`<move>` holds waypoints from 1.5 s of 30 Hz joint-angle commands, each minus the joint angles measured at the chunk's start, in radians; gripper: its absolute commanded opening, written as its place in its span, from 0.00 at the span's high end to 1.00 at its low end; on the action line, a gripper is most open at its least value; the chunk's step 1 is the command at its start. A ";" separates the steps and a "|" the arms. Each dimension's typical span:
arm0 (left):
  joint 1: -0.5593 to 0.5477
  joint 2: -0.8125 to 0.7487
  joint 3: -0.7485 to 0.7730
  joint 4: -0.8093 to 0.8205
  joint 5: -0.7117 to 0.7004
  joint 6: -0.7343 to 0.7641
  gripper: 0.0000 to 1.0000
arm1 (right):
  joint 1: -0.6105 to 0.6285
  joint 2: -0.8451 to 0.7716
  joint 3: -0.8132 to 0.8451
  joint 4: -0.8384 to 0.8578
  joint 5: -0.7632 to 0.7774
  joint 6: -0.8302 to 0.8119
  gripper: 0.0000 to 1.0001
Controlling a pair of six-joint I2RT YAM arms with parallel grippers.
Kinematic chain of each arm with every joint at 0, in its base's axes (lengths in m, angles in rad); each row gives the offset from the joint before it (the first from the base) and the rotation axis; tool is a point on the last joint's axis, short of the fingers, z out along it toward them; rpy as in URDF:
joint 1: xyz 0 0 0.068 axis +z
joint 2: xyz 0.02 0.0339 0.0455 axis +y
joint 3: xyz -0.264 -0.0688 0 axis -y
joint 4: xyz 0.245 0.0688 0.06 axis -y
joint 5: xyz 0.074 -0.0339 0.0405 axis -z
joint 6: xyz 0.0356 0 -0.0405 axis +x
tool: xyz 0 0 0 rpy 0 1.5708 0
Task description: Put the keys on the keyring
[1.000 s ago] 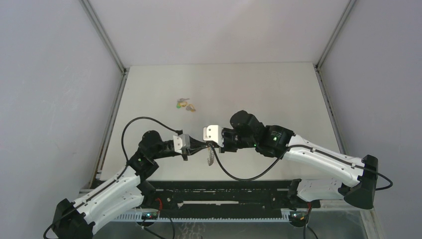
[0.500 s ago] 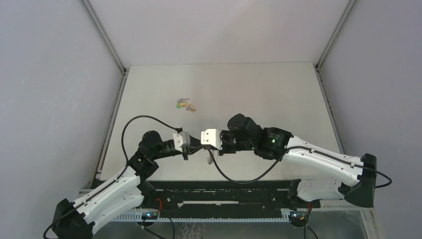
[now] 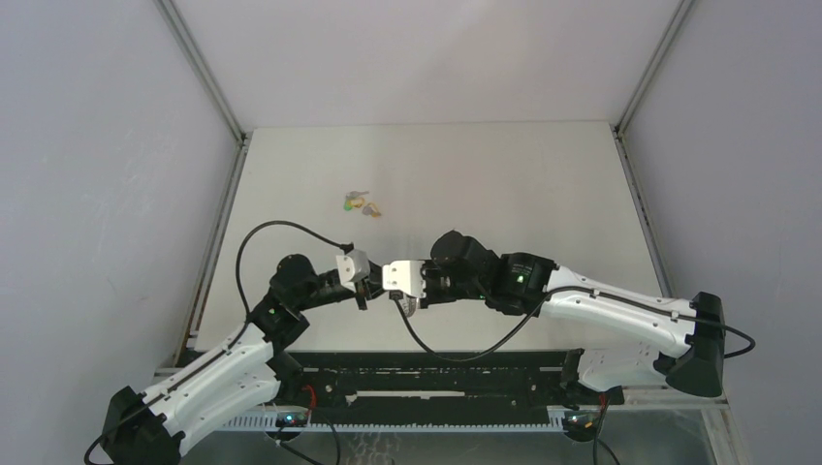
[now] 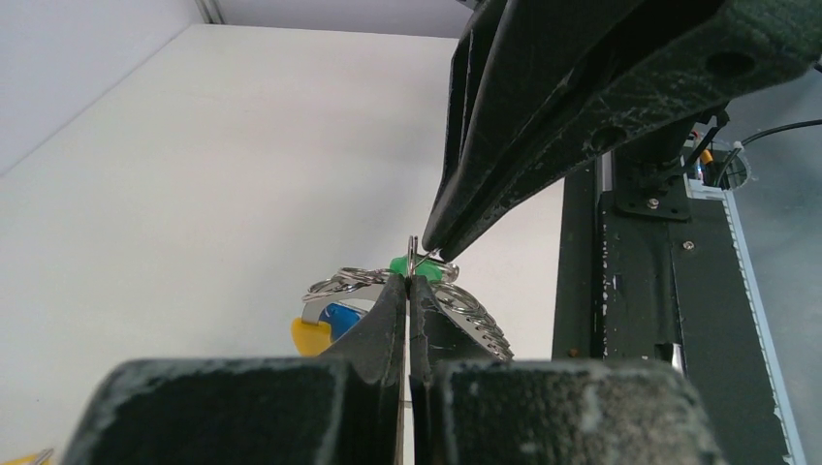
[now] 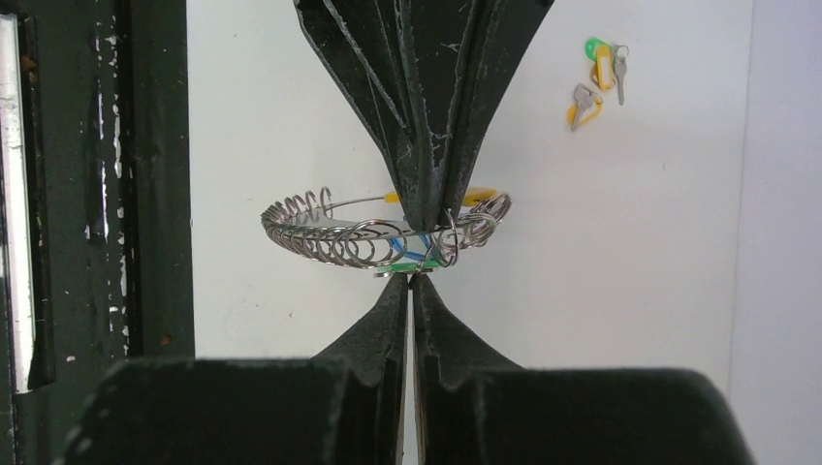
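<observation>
Right gripper (image 5: 412, 283) still meets left gripper (image 4: 408, 283) at the keyring (image 5: 330, 242), above the worktop's (image 3: 485, 174) near edge; both jaws together, left pinching its wire, so threading seems near

the left arm's fingers (image 4: 393, 312) and the right arm's fingers (image 5: 395, 312) meet tip to tip above the front middle of the tabletop (image 3: 504, 174). the keyring (image 5: 330, 237) is just at this meeting point, and a few keys (image 4: 339, 320) are right against it. the loose keys (image 3: 361, 203) lie on the tabletop further back and a little to the left, well apart from the keyring.
</observation>
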 commanded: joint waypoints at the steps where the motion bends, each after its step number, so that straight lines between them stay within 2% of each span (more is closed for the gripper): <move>1: 0.000 -0.016 0.067 0.117 -0.016 -0.036 1.00 | 0.013 0.009 0.026 -0.008 0.029 -0.014 1.00; 9: 0.009 -0.027 0.016 0.234 -0.036 -0.084 1.00 | -0.015 -0.005 0.026 0.012 -0.016 0.058 1.00; 12: 0.012 -0.031 -0.003 0.269 -0.049 -0.096 1.00 | -0.054 -0.054 0.016 0.034 -0.096 0.091 0.93; 18: 0.023 -0.041 -0.053 0.365 -0.077 -0.124 1.00 | -0.131 -0.197 -0.079 0.152 -0.213 0.143 0.81; 24: 0.035 -0.034 -0.091 0.471 -0.052 -0.165 1.00 | -0.236 -0.268 -0.135 0.283 -0.353 0.212 0.78; 32: 0.036 0.005 -0.131 0.625 -0.091 -0.235 1.00 | -0.266 -0.298 -0.224 0.526 -0.357 0.305 0.68; 39: 0.037 0.068 -0.146 0.764 -0.070 -0.294 1.00 | -0.284 -0.280 -0.251 0.617 -0.405 0.328 0.68; 45: 0.037 0.103 -0.142 0.816 -0.047 -0.316 1.00 | -0.330 -0.257 -0.252 0.669 -0.515 0.364 0.68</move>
